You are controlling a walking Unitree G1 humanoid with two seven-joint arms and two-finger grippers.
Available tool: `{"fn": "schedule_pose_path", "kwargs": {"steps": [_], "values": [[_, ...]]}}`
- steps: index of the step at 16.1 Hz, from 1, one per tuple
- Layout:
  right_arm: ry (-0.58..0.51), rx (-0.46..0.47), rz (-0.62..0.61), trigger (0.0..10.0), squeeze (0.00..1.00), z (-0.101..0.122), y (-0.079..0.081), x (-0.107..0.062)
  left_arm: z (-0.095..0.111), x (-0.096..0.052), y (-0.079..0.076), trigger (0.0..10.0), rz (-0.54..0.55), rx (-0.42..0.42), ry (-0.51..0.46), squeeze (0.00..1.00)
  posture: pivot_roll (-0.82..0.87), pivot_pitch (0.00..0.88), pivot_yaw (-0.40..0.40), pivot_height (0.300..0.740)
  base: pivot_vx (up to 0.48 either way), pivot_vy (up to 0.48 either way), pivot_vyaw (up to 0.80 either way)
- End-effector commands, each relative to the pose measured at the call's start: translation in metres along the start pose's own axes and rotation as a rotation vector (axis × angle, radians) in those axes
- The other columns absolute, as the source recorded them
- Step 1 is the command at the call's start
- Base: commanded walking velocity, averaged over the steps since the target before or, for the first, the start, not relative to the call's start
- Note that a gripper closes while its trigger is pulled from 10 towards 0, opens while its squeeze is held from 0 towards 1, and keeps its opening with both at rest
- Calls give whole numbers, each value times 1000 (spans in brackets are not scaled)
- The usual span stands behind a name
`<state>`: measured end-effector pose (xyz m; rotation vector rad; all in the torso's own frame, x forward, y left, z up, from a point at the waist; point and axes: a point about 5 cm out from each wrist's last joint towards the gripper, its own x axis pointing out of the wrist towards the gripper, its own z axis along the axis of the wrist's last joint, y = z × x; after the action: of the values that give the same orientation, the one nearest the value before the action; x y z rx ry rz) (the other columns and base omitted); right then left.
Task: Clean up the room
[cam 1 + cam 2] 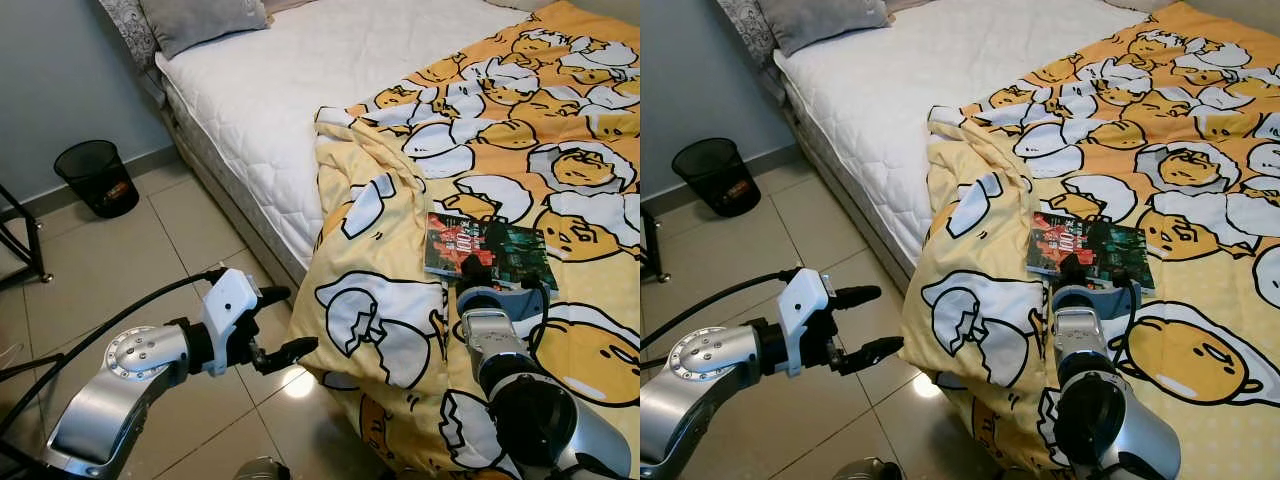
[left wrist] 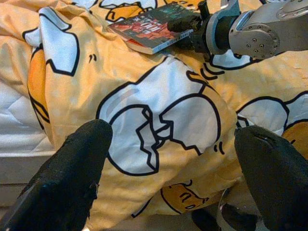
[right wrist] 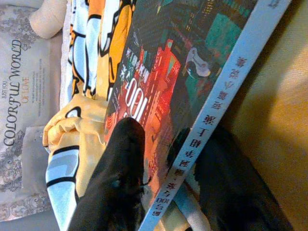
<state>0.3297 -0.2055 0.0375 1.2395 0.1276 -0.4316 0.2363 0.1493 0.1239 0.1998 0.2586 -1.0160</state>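
1. Right gripper (image 1: 478, 272) pinches the near edge of a red-and-teal paperback book (image 1: 488, 249), one finger (image 3: 120, 159) on the cover, the other beneath.
2. That book is held with its near edge raised off the yellow egg-print quilt (image 1: 560, 150) covering the bed.
3. Left gripper (image 1: 282, 322), fingers spread, hovers over the tiled floor (image 1: 120, 270) beside the quilt's hanging corner.

The duvet (image 1: 520, 150) is yellow and orange, printed with white cracked eggshells and orange yolk faces outlined in black, over a plain white quilted mattress (image 1: 290, 80). The book (image 1: 487, 250) has a dark cover in red and teal with a pale blue spine. A grey pillow (image 1: 200, 20), a black mesh wastebasket (image 1: 97, 177), beige floor tiles (image 1: 110, 270) and a blue-grey wall (image 1: 50, 80) surround them.
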Motion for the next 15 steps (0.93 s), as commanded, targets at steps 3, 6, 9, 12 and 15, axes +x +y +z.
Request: {"fn": "schedule_pose_path", "kwargs": {"steps": [3,6,9,12,15], "values": [[22,-36,9,0,0,-3,6,2,-2,1,0,10000,1,8,8,761,158,48,64,740,0,0,0],[38,-41,11,0,0,-6,5,1,-2,2,0,10000,8,6,6,761,156,38,62,740,0,0,0],[32,-30,21,0,0,-7,7,1,-2,4,0,10000,15,7,3,761,147,22,61,740,0,0,0],[-5,-106,88,0,0,1,11,1,-6,6,4,10000,78,4,-23,761,91,0,63,740,0,0,0],[-75,-199,244,0,0,20,24,1,-4,5,11,10000,206,-40,-96,761,33,0,63,740,0,0,0]]}}
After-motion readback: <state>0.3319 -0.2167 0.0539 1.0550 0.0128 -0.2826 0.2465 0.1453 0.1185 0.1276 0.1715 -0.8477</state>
